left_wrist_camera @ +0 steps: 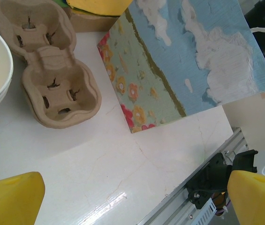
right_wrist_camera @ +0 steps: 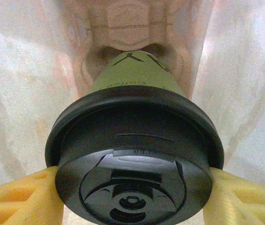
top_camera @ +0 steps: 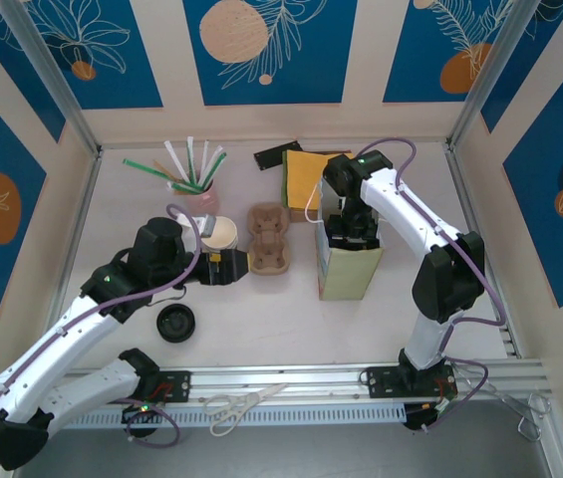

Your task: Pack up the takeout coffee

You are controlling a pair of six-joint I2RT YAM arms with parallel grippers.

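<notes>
The takeout coffee, a green paper cup under a black lid, hangs inside the paper bag. My right gripper is shut on it, one yellow finger at each side just under the lid's rim. The cup's base meets a well of a brown pulp carrier at the bag's bottom. From above, the right gripper reaches down into the bag's mouth. My left gripper stands open over bare table, with nothing between its fingers, beside the flower-printed bag.
A second pulp carrier and a lidless cream-rimmed cup sit by the left gripper. A loose black lid lies nearer the front. Straws stand in a pink holder at the back, yellow napkins behind the bag, scissors on the front rail.
</notes>
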